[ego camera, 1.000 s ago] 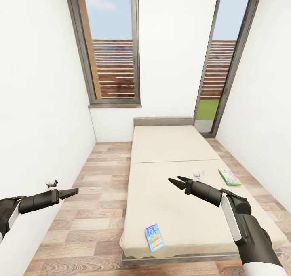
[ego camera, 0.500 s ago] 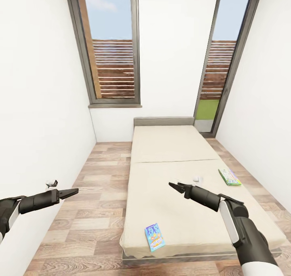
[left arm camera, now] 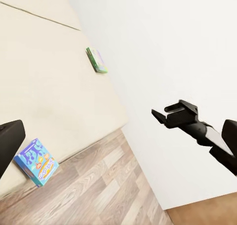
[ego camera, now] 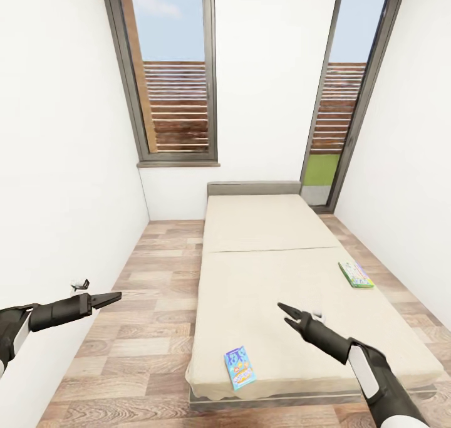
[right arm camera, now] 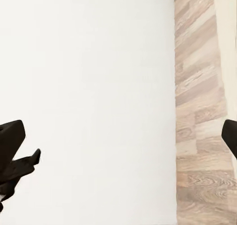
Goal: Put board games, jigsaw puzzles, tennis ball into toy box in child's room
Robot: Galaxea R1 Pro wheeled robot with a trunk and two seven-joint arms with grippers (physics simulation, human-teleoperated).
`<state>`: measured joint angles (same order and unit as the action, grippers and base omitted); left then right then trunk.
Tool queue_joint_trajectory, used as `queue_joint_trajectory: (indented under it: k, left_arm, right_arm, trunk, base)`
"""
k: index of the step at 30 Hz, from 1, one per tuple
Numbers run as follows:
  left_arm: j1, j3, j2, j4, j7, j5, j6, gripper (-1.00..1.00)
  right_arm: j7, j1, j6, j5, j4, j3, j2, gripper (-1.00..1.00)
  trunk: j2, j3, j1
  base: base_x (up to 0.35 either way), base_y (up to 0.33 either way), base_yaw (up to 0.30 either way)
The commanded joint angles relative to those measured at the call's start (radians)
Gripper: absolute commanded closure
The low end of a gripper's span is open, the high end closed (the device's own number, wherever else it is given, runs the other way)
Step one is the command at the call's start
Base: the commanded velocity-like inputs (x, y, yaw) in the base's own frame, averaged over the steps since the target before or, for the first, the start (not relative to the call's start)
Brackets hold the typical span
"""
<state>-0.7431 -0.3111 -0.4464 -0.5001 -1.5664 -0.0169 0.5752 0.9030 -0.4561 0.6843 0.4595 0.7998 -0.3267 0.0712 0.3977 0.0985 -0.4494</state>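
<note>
A: Right fingers [ego camera: 287, 309]?

B: Spread wide, holding nothing, hovering over the near half of the bed [ego camera: 269, 240], tips aimed far and left.

A: Left fingers [ego camera: 108, 299]?

B: Also apart, going by the left wrist view, and empty. Out over the plank floor [ego camera: 160, 328], between the left wall and the bed.

A: Nearest toy?

B: Blue board game [ego camera: 240, 367], flat on the mattress at the near left corner, just near and left of the right fingers. Green-edged board game [ego camera: 356, 274] flat too, by the right edge of the bed, farther off. Well apart from each other.

A: Handling?

B: Probably light, stiff card boxes, thin, with smooth printed faces likely to slide in a loose pinch. Soft mattress underneath, so probably room to press one fingertip down beside an edge and get under it.

A: Where to take hold?

B: Across the thin edge, near the middle of a long side, pinching top and bottom faces. Blue one maybe easiest at the side toward the bed's near edge
</note>
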Motion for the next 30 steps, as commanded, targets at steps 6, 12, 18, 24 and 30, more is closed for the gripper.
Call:
queue_joint_trajectory:
  k: [6, 12, 18, 24, 30]
  left_arm:
    - [-0.001, 0.000, 0.001, 0.000, -0.004, -0.001, 0.011, -1.00]
    - [-0.001, -0.001, 0.001, 0.000, -0.004, -0.001, 0.011, -1.00]
    - [-0.001, 0.000, 0.000, 0.000, -0.004, -0.001, 0.012, -1.00]
    - [-0.001, 0.000, 0.001, 0.000, -0.004, 0.000, 0.014, -1.00]
    - [-0.001, 0.000, 0.022, 0.000, -0.004, -0.002, 0.027, -1.00]
  right_arm:
    - [0.007, -0.001, -0.003, 0.032, -0.159, -0.010, 0.026, -1.00]
    - [0.006, -0.001, -0.007, 0.030, -0.218, -0.008, 0.031, -1.00]
    - [0.005, -0.001, -0.065, 0.030, -0.316, -0.006, 0.031, -1.00]
    - [-0.003, -0.002, -0.094, 0.030, -0.475, -0.011, 0.030, -1.00]
    - [-0.028, -0.003, -0.088, 0.039, -0.519, -0.015, 0.021, -1.00]
  trunk:
    - [0.002, 0.002, -0.001]
    - [0.002, 0.002, -0.001]
    - [0.002, 0.002, -0.001]
    - [0.002, 0.002, -0.001]
    - [0.023, 0.012, -0.012]
  base:
    - [0.000, 0.000, 0.000]
    - [0.000, 0.000, 0.000]
    - [0.000, 0.000, 0.000]
    - [0.000, 0.000, 0.000]
    - [0.000, 0.000, 0.000]
